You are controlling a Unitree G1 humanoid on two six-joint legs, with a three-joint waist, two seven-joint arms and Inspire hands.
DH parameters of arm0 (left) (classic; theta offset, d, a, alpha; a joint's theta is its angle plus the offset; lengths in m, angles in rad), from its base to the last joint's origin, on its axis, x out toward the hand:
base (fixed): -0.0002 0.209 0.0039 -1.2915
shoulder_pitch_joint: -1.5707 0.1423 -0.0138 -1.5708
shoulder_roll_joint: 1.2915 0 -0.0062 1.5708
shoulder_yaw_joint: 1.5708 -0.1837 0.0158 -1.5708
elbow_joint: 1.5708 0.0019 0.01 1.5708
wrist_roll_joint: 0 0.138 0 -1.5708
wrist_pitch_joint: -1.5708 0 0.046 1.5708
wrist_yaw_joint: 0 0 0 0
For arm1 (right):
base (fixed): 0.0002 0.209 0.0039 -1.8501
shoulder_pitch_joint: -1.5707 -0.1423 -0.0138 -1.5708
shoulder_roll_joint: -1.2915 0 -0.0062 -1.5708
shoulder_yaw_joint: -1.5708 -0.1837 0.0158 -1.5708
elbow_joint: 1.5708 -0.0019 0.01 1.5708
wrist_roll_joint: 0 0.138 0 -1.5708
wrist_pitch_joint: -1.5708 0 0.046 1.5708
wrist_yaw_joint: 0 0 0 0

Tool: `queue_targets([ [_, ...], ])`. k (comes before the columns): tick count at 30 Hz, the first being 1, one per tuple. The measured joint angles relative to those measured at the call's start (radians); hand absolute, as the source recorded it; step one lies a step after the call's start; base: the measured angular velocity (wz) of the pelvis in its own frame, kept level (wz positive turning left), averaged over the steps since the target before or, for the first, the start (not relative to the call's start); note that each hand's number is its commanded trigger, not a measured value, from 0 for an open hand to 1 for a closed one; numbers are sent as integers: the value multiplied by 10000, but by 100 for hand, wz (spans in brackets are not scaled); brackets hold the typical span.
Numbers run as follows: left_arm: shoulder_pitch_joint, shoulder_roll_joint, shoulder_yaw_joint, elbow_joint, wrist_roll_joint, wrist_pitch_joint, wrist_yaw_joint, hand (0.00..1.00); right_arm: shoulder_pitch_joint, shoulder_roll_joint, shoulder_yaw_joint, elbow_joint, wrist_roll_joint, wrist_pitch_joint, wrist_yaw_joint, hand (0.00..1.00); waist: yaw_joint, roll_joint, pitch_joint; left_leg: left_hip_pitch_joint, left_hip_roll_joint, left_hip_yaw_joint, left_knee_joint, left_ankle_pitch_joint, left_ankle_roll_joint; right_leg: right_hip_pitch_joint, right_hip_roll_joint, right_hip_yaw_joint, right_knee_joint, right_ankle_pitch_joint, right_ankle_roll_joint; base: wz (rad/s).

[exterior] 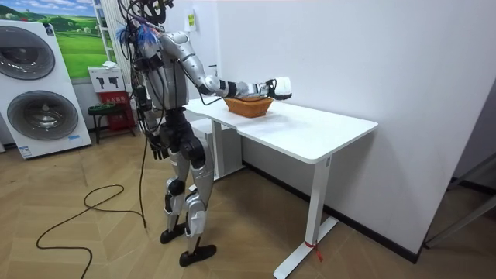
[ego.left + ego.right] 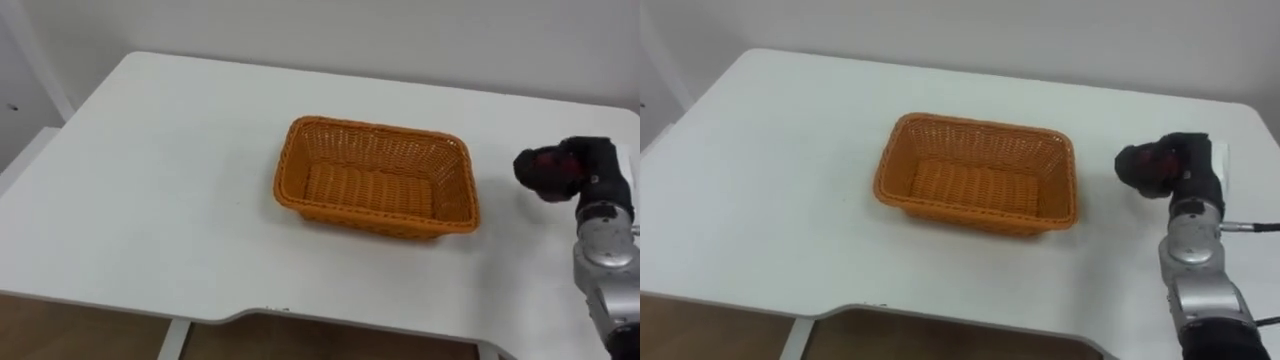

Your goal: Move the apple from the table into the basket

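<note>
One hand is doing the work: the right hand [image 2: 588, 166] is curled tightly round the apple [image 2: 540, 172], fingers wrapped over its dark red skin, so I see just a rounded patch of it facing left toward the basket [image 2: 375, 128]. With that much of it covered I cannot tell which way its stem points, and it reads as round, with no long axis I can make out. The apple is off the worktop [image 2: 150, 200], to the right of the basket's right short wall, with a strip of bare white surface between them. The basket is an orange woven rectangle, open side up, its long axis running left to right across my view and skewed slightly. Left of it I have a broad stretch of bare worktop; the near edge runs along the bottom of my view and the far edge sits close to the wall. My right forearm comes in from the lower right, near the worktop's right edge. In the room view the robot stands at the long front side of the worktop, left hand [image 1: 157, 147] hanging by its hip; I cannot tell its fingers' state.
</note>
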Motion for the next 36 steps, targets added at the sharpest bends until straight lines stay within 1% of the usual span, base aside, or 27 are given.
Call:
queue_targets([
  [4,-5,-21,-105,-64,-11,-43,9,0,-2,-2,249,-1145,-17,-59,-167,100,-16,-46,-4,86,6,-2,-78,1,-2,46,18,16,-30,0,0,0],
  [6,-59,-27,-103,22,-17,-27,9,0,32,19,313,-1528,-77,-59,-137,100,-17,-33,11,79,2,-7,-79,1,-1,54,14,10,-32,2,3,0],
  [10,-33,-35,-111,25,-17,-18,-5,0,291,72,455,-2490,-823,-51,-88,100,-3,28,43,64,2,-5,-59,1,-1,41,17,96,-17,3,5,0],
  [13,21,-72,-119,24,0,-14,-45,0,426,72,587,-2937,-1175,-52,88,100,-8,65,28,24,3,-5,-34,0,-1,17,17,90,-15,3,4,0],
  [18,0,-86,-326,22,1,-12,-52,0,587,74,927,-3579,-1229,-51,452,100,-26,146,16,-73,6,-15,-48,-1,-1,-42,10,10,8,5,2,0],
  [21,-54,-85,-330,22,-6,-13,-39,0,587,73,1169,-3758,-1224,-51,660,100,8,192,-26,-52,16,10,-58,0,-4,-46,14,21,20,6,1,0],
  [24,-139,-82,-396,10,-2,-25,5,0,587,73,1530,-3767,-1240,-50,894,100,201,209,-51,-11,14,87,-41,3,-6,-37,12,69,20,5,1,-6],
  [25,-184,-82,-458,9,3,-26,-1,0,586,80,1645,-3768,-1252,-43,1005,73,280,194,-53,-14,14,103,-38,3,-6,-56,12,92,19,6,1,-6],
  [26,-195,-82,-496,9,2,-28,-16,0,586,116,1779,-3768,-1385,-39,1102,44,329,167,-64,-13,14,111,-35,3,-6,-62,13,102,12,6,2,-4],
  [27,-212,-82,-496,9,-2,-31,-29,0,586,153,1837,-3769,-1462,-39,1157,0,352,153,-67,-11,14,112,-33,3,-6,-60,13,105,11,6,2,0],
  [28,-249,-81,-496,9,-3,-33,-60,0,586,320,1851,-3771,-1595,-39,1262,0,419,124,-56,-8,16,106,-29,3,-6,-52,16,103,8,6,2,0],
  [29,-291,-82,-496,9,-7,-41,-77,0,586,440,1854,-3772,-1658,-39,1300,0,477,93,-26,-10,16,101,-23,3,-6,-40,15,105,3,6,2,0],
  [31,-383,-81,-495,6,-12,-66,-76,0,586,509,1864,-3781,-1721,-39,1353,0,516,70,3,-9,16,109,-17,3,-6,-39,15,159,2,6,2,0],
  [33,-389,-81,-495,7,-5,-95,-71,0,586,544,1884,-3854,-1838,-39,1430,0,556,76,14,-7,14,115,-21,3,-5,-39,14,171,1,8,5,0],
  [36,-314,-75,-544,11,-61,-84,-57,0,588,725,2239,-4114,-1942,-42,1438,0,491,108,40,0,20,114,-19,3,-5,-29,22,165,-6,8,5,0],
])
